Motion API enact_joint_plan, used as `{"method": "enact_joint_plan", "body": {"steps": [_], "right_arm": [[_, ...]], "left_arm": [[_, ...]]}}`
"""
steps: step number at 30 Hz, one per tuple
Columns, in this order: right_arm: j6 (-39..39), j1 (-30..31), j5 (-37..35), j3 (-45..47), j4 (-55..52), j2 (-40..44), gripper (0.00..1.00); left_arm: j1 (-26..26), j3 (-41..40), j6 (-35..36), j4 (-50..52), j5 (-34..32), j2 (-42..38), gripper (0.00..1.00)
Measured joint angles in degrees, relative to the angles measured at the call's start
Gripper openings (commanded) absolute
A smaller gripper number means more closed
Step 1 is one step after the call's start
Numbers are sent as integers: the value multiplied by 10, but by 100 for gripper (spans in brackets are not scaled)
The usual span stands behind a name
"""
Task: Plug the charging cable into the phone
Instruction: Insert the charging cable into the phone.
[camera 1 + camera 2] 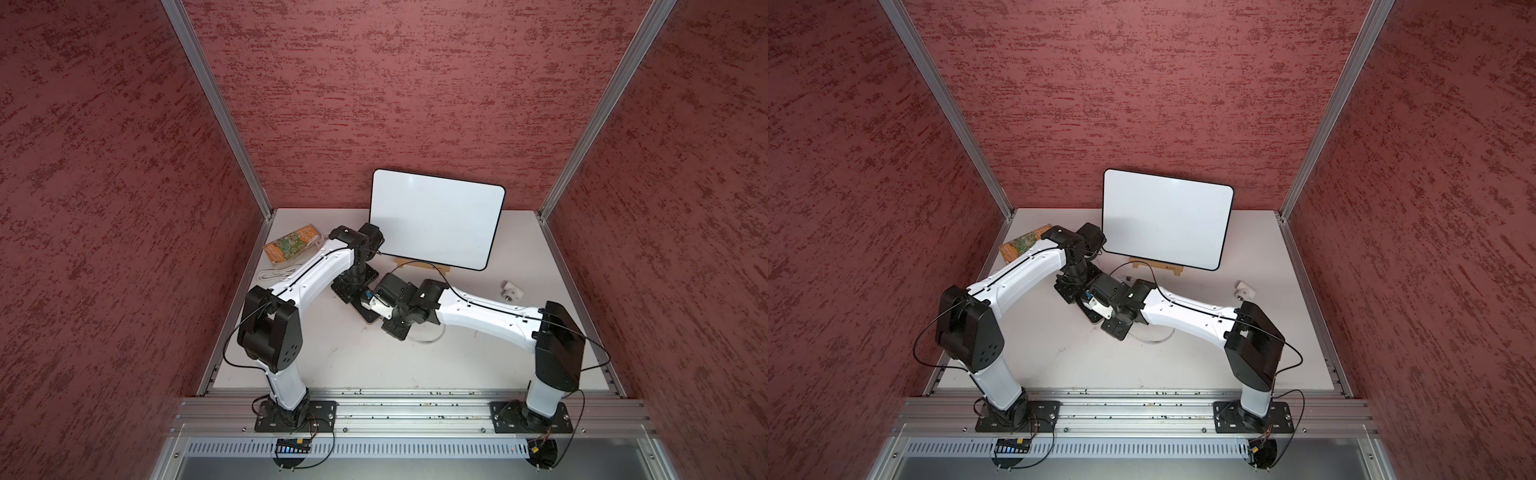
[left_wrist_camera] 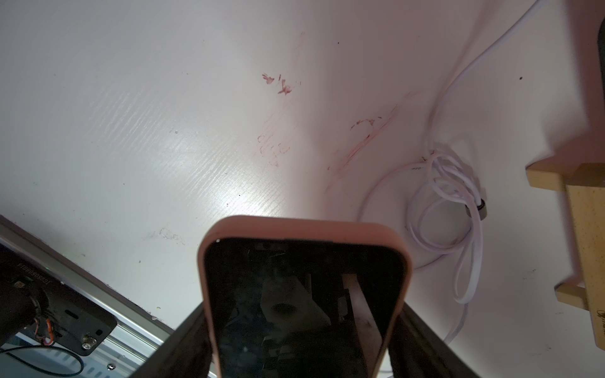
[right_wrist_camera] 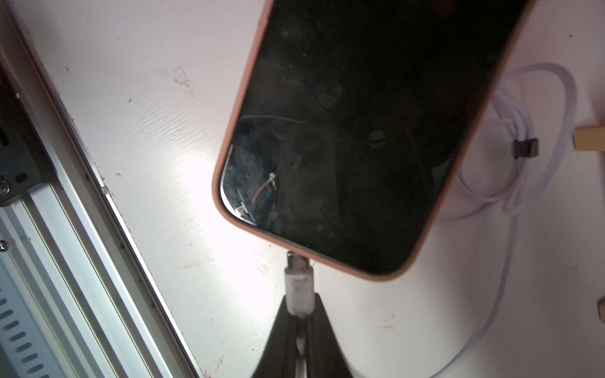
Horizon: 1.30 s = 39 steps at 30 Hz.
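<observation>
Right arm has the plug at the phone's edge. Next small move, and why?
Probably push the right gripper straight toward the black-screened, pink-cased phone to seat the plug. It pinches the thin white charging cable by its connector, whose silvery tip meets the phone's end edge but shows bare metal. The left gripper clasps the phone's sides, bracing it.

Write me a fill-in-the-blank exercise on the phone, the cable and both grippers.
1. The right gripper is ____ on the charging cable, just behind its connector.
2. The black screen of the phone faces ____.
3. The left gripper clasps the phone by its two ____ sides.

Missing words: shut; up; long.
</observation>
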<state>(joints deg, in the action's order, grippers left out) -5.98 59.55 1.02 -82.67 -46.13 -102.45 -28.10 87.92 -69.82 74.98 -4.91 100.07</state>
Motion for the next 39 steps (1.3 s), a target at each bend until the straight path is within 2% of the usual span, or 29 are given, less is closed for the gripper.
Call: {"method": "enact_joint_plan", "body": {"steps": [26,32,39], "right_arm": [[16,8,-16,11,14,0,0],[18,10,-43,11,14,0,0],[52,12,-53,21,32,2,0]], "left_arm": [[-9,0,-7,0,-5,0,0],[-9,0,-13,-1,-7,0,0],[-10,0,-23,-4,-16,0,0]]}}
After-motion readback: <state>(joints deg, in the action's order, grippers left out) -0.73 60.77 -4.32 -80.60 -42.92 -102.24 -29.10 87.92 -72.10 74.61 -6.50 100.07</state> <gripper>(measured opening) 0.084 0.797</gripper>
